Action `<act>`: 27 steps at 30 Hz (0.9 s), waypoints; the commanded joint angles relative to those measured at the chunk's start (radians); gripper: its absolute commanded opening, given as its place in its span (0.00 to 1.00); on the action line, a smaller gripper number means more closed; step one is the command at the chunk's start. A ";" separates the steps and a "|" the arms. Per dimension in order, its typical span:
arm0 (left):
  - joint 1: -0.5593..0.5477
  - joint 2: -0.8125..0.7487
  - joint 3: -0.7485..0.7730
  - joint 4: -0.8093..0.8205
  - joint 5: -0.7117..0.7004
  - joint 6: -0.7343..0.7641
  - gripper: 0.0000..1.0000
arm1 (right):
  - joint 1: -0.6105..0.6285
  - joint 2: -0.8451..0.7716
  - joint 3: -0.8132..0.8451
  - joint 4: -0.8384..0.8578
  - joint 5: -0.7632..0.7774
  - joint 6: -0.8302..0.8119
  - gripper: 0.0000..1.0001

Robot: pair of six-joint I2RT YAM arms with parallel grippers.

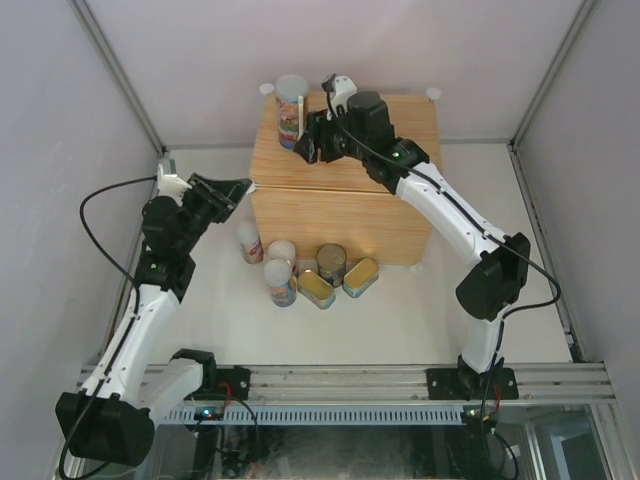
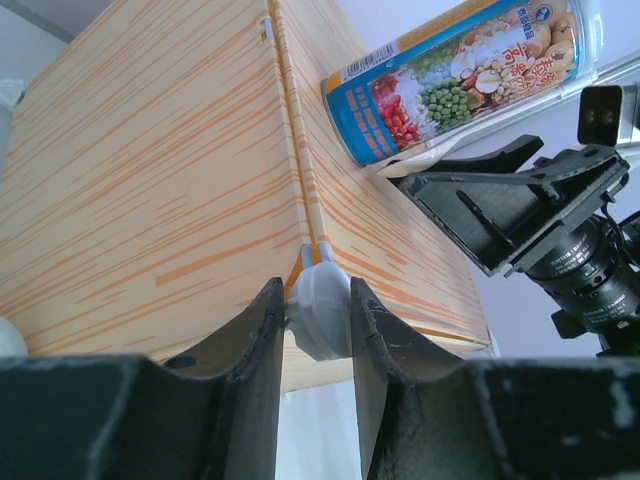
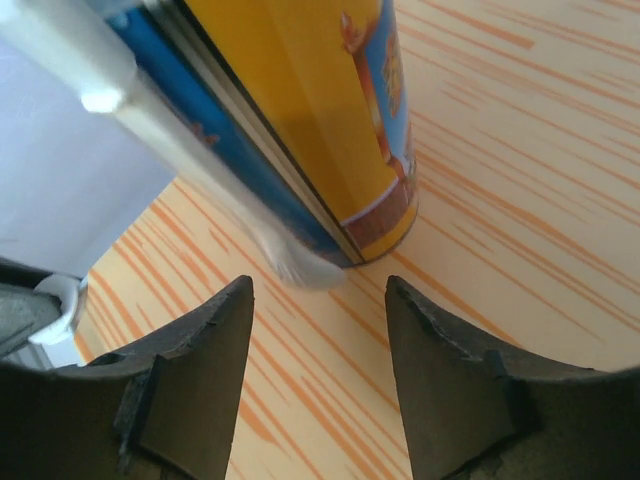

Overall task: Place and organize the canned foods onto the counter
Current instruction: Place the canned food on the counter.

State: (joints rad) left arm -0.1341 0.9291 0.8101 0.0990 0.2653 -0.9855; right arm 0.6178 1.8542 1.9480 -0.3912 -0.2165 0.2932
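Observation:
The counter (image 1: 340, 215) is the light wood-grain box at the back middle. One tall white-lidded can (image 1: 290, 110) stands on its top at the far left corner. My right gripper (image 1: 318, 140) is open just beside it; in the right wrist view the can (image 3: 330, 110) stands just beyond the gripper (image 3: 318, 285), untouched. My left gripper (image 1: 235, 190) is at the counter's left front corner, shut on a white round connector (image 2: 320, 310). On the table in front stand three tall cans (image 1: 280, 283), a dark can (image 1: 331, 262) and two gold tins (image 1: 317, 290).
Grey walls and metal frame posts enclose the table. A pale blurred strip (image 3: 200, 170) runs alongside the can in the right wrist view. The left wrist view shows the can (image 2: 460, 75) and the right arm's wrist camera (image 2: 590, 280) over the counter top (image 2: 150, 180).

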 commanded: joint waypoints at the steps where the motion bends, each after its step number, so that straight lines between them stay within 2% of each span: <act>1: 0.005 -0.023 -0.037 -0.006 0.020 0.023 0.06 | 0.024 0.014 0.095 0.056 0.068 -0.040 0.54; 18: 0.005 -0.025 -0.046 0.022 0.036 0.010 0.06 | 0.076 0.168 0.312 -0.027 0.235 -0.123 0.50; 27: 0.005 -0.024 -0.047 0.024 0.050 0.016 0.06 | 0.076 0.233 0.361 0.002 0.307 -0.134 0.50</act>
State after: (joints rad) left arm -0.1310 0.9272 0.7849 0.1471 0.2657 -1.0031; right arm 0.6884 2.0556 2.2601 -0.4358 0.0364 0.1818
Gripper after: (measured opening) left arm 0.334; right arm 0.498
